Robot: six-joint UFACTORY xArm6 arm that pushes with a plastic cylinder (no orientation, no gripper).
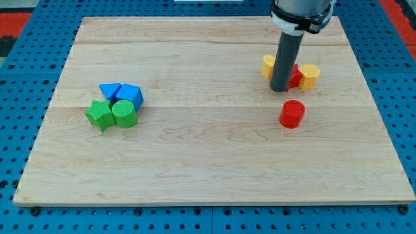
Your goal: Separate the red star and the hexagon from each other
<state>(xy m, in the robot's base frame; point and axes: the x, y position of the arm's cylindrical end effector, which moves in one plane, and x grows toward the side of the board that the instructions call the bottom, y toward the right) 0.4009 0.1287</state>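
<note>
The dark rod comes down from the view's top, and my tip (281,89) rests on the board in the upper right. It stands right in front of a red star (296,75), which is mostly hidden behind the rod. A yellow hexagon (309,76) touches the star on its right. Another yellow block (268,65), its shape unclear, sits just left of the rod and is partly hidden by it. A red cylinder (292,114) stands alone a little below and to the right of my tip.
A cluster sits at the view's left: a blue triangle (109,90), a blue block (130,95), a green star (99,114) and a green cylinder (124,114), all touching. The wooden board (208,169) lies on a blue pegboard surface.
</note>
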